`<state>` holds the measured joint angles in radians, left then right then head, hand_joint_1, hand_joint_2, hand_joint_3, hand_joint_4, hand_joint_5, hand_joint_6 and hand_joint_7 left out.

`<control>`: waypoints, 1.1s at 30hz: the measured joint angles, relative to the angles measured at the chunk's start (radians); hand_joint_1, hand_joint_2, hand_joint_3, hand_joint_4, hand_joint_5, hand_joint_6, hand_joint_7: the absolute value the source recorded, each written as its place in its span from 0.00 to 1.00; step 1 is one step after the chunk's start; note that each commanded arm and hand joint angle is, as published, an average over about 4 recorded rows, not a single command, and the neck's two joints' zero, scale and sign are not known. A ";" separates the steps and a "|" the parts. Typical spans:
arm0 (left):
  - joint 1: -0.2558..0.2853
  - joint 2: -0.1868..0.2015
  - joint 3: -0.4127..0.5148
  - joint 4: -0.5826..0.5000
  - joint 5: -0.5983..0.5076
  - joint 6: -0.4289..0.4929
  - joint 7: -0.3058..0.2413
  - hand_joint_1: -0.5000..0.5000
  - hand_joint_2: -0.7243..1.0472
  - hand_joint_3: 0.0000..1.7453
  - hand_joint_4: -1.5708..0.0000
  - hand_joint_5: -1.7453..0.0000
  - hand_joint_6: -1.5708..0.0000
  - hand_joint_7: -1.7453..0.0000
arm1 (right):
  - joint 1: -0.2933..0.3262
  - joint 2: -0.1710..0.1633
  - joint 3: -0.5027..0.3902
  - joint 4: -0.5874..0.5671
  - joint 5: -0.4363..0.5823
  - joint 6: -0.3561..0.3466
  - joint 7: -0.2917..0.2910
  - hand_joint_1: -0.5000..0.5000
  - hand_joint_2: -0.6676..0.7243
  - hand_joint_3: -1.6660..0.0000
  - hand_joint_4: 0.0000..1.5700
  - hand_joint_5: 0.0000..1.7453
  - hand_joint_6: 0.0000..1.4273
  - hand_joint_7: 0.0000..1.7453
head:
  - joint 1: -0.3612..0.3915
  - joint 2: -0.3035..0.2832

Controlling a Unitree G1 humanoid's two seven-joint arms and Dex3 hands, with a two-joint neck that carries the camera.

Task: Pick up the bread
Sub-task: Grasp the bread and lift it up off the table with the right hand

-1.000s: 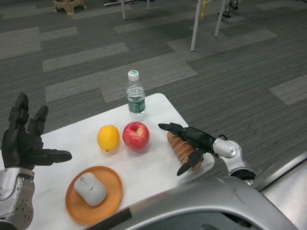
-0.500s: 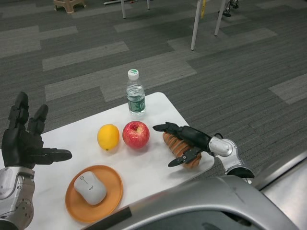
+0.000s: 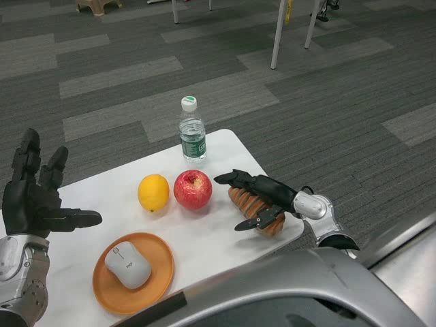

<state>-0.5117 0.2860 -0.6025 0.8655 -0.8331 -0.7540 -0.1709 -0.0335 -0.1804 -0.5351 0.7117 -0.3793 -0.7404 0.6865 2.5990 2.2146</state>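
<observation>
The bread (image 3: 249,206), a ridged brown loaf, lies near the right front corner of the white table (image 3: 211,238). My right hand (image 3: 271,191) straddles it: the fingers reach over its far side toward the apple, and the thumb lies along its near side. The fingers are still spread and have not closed around the loaf, which rests on the table. My left hand (image 3: 34,201) is raised at the far left, fingers apart, holding nothing.
A red apple (image 3: 193,190) sits just left of the bread, with a yellow lemon (image 3: 153,193) beside it. A water bottle (image 3: 192,136) stands at the far table edge. An orange plate (image 3: 163,269) at the front holds a grey mouse (image 3: 127,266).
My right hand has slid left with the bread and lowered around it, the thumb drawing in toward its near side. The left hand has stayed in place.
</observation>
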 measured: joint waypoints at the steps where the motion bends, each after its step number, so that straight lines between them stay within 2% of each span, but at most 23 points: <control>1: 0.000 0.000 0.000 0.000 0.000 0.000 0.000 1.00 0.30 0.05 1.00 0.76 1.00 1.00 | -0.001 0.000 0.000 0.001 0.000 0.000 0.000 0.38 0.05 0.74 0.00 0.39 0.01 0.24 | 0.000 -0.002; 7: 0.000 0.000 0.000 0.000 0.000 0.000 0.000 1.00 0.30 0.05 1.00 0.76 1.00 1.00 | -0.001 0.000 0.003 0.002 0.000 0.000 -0.001 0.38 0.03 0.76 0.00 0.39 0.03 0.34 | -0.003 -0.004; 13: 0.000 0.000 0.000 0.000 0.000 0.000 0.000 1.00 0.30 0.03 1.00 0.76 1.00 1.00 | -0.001 0.000 0.004 0.001 0.001 0.000 -0.001 0.38 0.05 0.71 0.00 0.40 0.00 0.59 | -0.011 -0.011; 16: 0.000 0.000 0.000 0.000 0.000 0.000 0.000 1.00 0.30 0.05 1.00 0.76 1.00 1.00 | -0.001 0.000 0.005 0.001 0.008 0.001 -0.001 0.38 0.05 0.74 0.00 0.44 0.03 0.80 | -0.011 -0.013; 17: 0.000 -0.001 0.000 0.000 0.000 0.000 0.000 1.00 0.30 0.05 1.00 0.76 1.00 1.00 | -0.001 0.000 0.007 0.001 0.013 0.001 -0.001 0.38 0.05 0.75 0.00 0.43 0.06 0.84 | -0.011 -0.014; 20: 0.000 -0.001 0.000 0.000 0.000 0.000 0.000 1.00 0.30 0.05 1.00 0.76 1.00 1.00 | -0.002 0.000 0.010 0.001 0.024 0.003 -0.001 0.38 0.03 0.75 0.00 0.40 0.11 0.88 | -0.011 -0.015; 29: 0.000 -0.001 0.000 0.000 0.000 0.000 0.000 1.00 0.30 0.05 1.00 0.76 1.00 1.00 | -0.004 0.004 0.045 0.002 0.095 0.018 -0.007 0.38 0.05 0.71 0.00 0.44 0.28 0.90 | -0.011 -0.017; 33: 0.000 -0.001 0.000 0.001 0.000 -0.001 0.000 1.00 0.30 0.05 1.00 0.76 1.00 1.00 | -0.004 0.013 0.080 0.002 0.152 0.025 -0.032 0.38 0.01 0.76 0.00 0.44 0.31 0.90 | -0.012 -0.020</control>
<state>-0.5117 0.2851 -0.6026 0.8660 -0.8329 -0.7546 -0.1709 -0.0375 -0.1676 -0.4556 0.7133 -0.2268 -0.7154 0.6542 2.5871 2.1950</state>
